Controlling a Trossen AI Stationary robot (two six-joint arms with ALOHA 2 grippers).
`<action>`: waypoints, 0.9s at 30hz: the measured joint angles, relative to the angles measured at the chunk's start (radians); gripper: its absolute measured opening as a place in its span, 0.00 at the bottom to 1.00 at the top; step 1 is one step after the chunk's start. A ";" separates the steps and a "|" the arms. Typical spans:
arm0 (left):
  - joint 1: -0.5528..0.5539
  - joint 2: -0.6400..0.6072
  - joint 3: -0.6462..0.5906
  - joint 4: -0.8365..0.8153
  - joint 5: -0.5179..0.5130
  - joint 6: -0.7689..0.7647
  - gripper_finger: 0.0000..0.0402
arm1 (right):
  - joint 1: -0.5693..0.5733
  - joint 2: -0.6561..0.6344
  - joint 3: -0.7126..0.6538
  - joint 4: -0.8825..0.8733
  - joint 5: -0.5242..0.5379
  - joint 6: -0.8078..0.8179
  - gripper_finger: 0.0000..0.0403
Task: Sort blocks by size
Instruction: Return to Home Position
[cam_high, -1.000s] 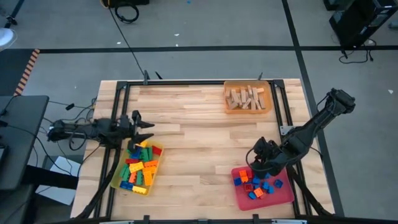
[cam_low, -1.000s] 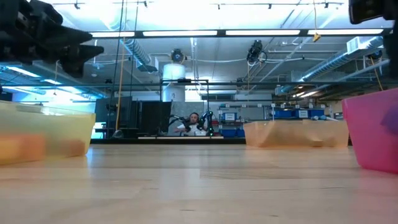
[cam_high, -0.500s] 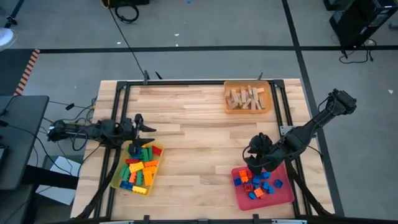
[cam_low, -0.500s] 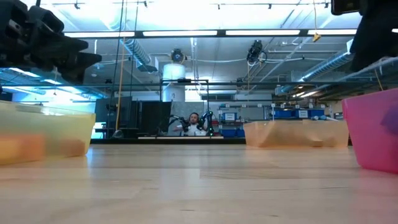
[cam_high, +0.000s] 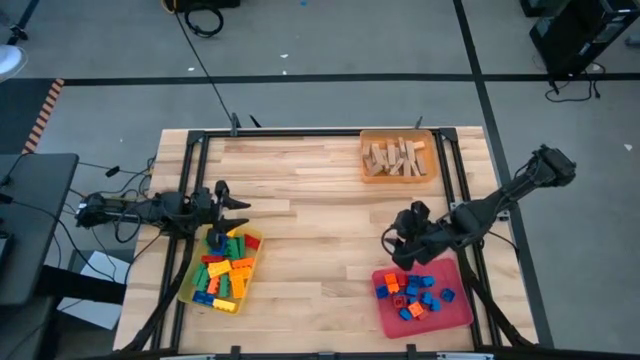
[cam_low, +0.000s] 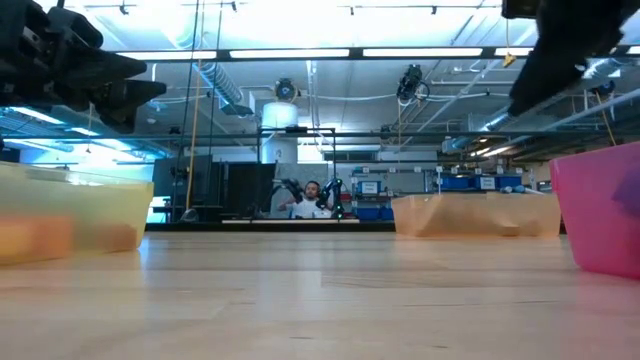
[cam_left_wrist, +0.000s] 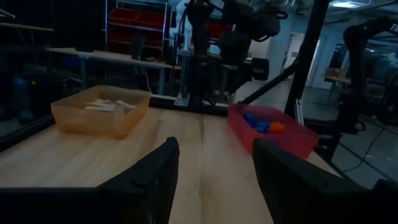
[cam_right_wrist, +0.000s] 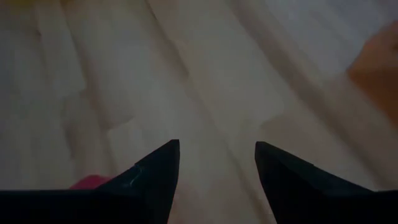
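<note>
**A:** What is hard to make out?

**B:** From table height, the see-through yellow plastic tray (cam_low: 90, 210) shows its load only as orange blurs. The pink-red plastic tray (cam_high: 452, 314) is cut off at the picture's edge there. The right wrist view gives only bare planks, a red sliver and an orange blur. A person (cam_low: 310, 200) shows far back in the room, too small to describe.

**A:** And room to move?

**B:** The pale wooden tabletop (cam_high: 320, 230) lies bare between the left arm (cam_high: 160, 208) and the right arm (cam_high: 490, 210). The left jaws hang close to the tabletop's side rail.

**A:** The jaws and the blocks?

**B:** The left jaws stand wide and empty, dark fingers (cam_left_wrist: 155, 180) well apart. The larger red, green, yellow and orange plastic bricks (cam_high: 225, 270) lie in the yellow tray just beside them. The right jaws are also spread and hold nothing. The small red, blue and orange bricks (cam_high: 410, 295) sit in the red tray just beside them. The tan wooden pieces (cam_high: 395, 155) fill the orange plastic tray (cam_high: 399, 179), well apart from both.
</note>
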 joint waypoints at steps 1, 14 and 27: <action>0.000 0.000 0.000 0.000 0.000 0.000 0.53 | -0.015 0.000 0.000 0.006 0.000 -0.048 0.55; 0.000 0.000 0.000 0.001 0.000 0.000 0.53 | -0.296 -0.088 -0.218 0.579 -0.207 -0.706 0.55; 0.000 0.000 -0.001 0.002 0.001 0.000 0.53 | -0.537 -0.375 -0.474 0.852 -0.490 -0.864 0.55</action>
